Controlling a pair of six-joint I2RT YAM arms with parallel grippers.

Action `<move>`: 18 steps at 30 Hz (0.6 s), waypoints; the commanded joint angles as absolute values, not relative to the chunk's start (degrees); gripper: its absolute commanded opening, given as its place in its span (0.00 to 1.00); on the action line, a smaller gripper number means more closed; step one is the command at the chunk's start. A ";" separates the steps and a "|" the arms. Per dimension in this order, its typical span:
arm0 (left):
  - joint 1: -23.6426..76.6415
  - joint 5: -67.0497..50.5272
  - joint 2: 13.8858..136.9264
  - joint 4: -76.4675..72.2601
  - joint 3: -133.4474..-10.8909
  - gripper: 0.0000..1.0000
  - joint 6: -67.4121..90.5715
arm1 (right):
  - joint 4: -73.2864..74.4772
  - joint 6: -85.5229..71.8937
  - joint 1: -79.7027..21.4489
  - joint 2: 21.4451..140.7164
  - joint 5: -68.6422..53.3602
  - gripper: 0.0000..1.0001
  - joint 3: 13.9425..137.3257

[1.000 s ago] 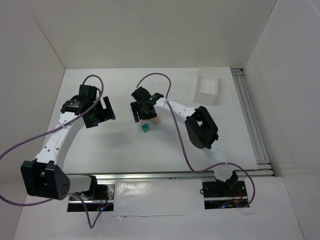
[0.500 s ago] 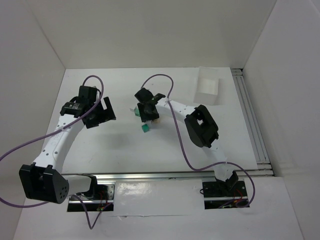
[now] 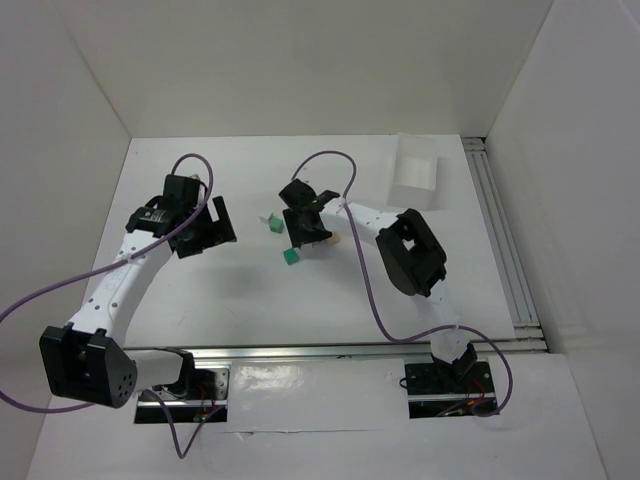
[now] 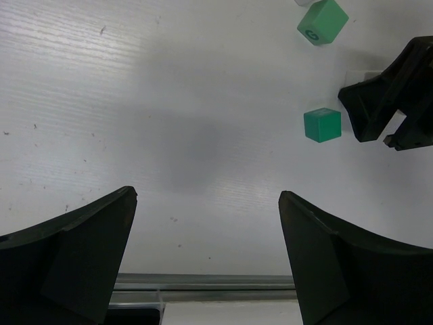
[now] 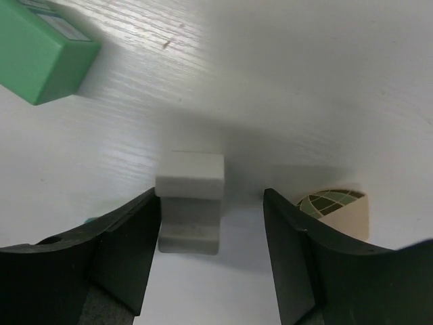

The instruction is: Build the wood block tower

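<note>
Counter (image 3: 230,300): white, carrying every item listed.

Clear tray (image 3: 412,190): stands well beyond the right pincer (image 5: 211,203), off to its right and apart from the blocks.

Left pincer (image 4: 206,195): jaws fully apart with only bare counter between them. All blocks lie ahead of it and to its right.

Right pincer: jaws apart, straddling the pale block (image 5: 190,177) but not clamped on it. The block stands on the counter close against the left finger (image 5: 122,250), and a clear gap separates it from the right finger (image 5: 304,264).

Wood block tower: not stacked, its pieces lie singly on the counter.
- The green cube (image 4: 322,125) sits just beside the right pincer's outer side.
- The far green block (image 4: 322,20) lies beyond that cube, well apart from the left pincer.
- The tan piece (image 5: 336,210) rests just outside the right finger, crowding that side.
- The stickered green block (image 5: 42,57) lies ahead of the left fingertip. Which of the two green pieces it is cannot be told.

Markings: the far green block bears one dark character, either G or 9. The sticker is too blurred to read. The tan piece shows a green leaf-like pattern.
</note>
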State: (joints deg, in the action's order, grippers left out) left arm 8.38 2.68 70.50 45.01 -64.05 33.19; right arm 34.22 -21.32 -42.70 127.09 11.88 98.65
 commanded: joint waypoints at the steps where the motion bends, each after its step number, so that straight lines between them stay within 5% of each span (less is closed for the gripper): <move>1: 9.31 2.46 71.89 43.07 -66.00 1.00 33.31 | 35.24 -19.52 -41.75 122.96 14.15 0.69 97.21; 10: 9.32 4.04 73.30 43.07 -68.20 1.00 32.78 | 32.61 -20.57 -41.75 113.91 12.22 0.72 94.92; 18: 9.32 5.27 73.91 43.59 -68.73 1.00 33.31 | 31.11 -21.80 -43.59 112.76 8.44 0.59 92.11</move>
